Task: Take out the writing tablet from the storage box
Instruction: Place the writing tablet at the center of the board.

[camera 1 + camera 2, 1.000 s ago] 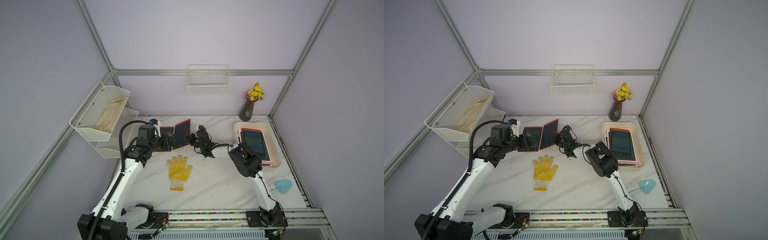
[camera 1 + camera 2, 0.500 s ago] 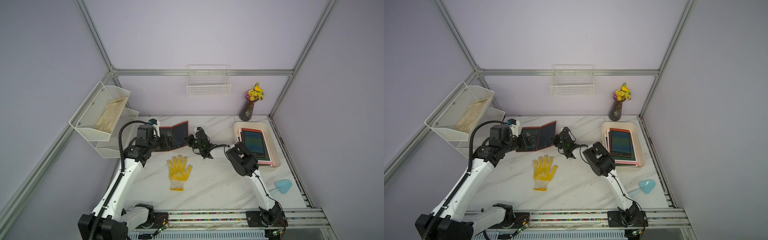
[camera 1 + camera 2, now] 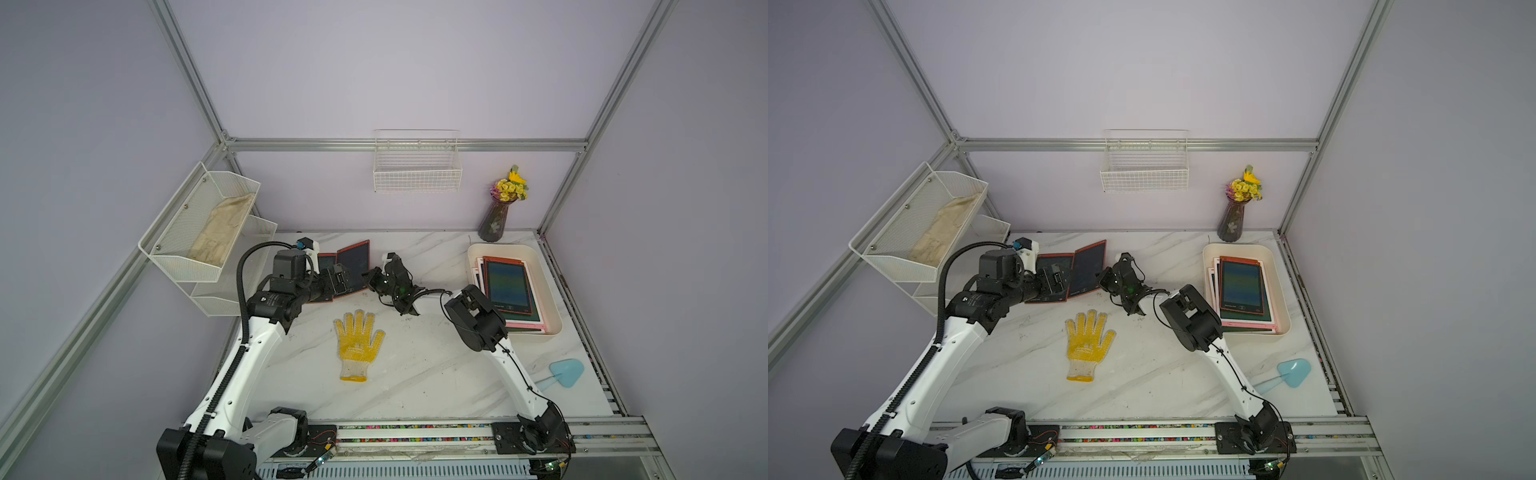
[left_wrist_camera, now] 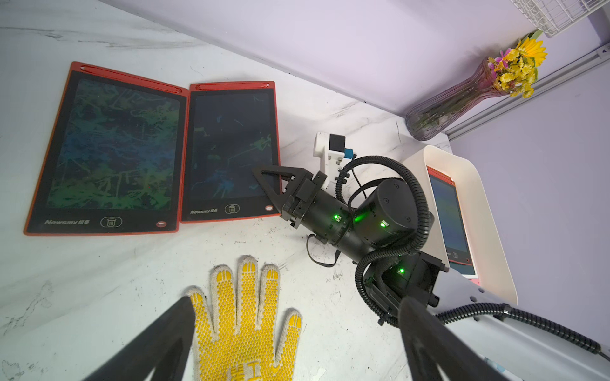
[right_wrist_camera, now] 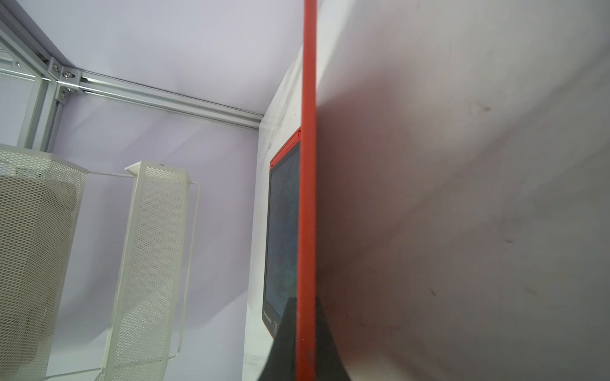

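The cream-white storage box stands at the right and holds a stack of writing tablets. Two red-framed tablets are side by side at the back left of the table. My right gripper is shut on the near corner of the right-hand tablet; the right wrist view shows its red edge pinched between the fingers. The other tablet lies flat beside it. My left gripper hovers open above the table near both tablets, with the fingers of a yellow glove below it.
A vase of flowers stands at the back right, behind the box. A white wire basket hangs on the back wall, and a mesh two-tier shelf is on the left. A light blue object lies front right.
My right gripper has shifted a little left with its tablet, which has come down from a steeper tilt but is still held at a slant beside the other tablet. The left arm has hardly moved.
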You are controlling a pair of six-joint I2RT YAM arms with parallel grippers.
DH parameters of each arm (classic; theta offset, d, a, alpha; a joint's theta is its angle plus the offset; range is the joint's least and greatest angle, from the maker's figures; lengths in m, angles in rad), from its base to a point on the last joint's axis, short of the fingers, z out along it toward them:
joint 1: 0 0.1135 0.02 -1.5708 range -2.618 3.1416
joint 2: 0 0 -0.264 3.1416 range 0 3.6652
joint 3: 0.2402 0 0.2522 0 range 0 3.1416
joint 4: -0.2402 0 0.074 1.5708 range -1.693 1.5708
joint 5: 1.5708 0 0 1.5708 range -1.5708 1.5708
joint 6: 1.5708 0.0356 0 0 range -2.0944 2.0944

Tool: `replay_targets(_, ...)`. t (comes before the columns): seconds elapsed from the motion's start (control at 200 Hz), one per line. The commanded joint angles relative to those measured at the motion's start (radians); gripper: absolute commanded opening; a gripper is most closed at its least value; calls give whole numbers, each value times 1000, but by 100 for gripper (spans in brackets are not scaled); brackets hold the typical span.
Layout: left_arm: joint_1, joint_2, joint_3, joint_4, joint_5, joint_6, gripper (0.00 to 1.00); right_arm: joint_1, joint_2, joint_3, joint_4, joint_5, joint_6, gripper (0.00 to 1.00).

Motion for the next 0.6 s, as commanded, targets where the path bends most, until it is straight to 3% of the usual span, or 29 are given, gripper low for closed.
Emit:
replay_targets(0.0,10,-19,-39,40,22,15,95,18,40,28,-42,-1,18,0)
replay_targets(0.595,19,-13,-43,52,37,10,95,20,-16,-115,34,-21,24,0)
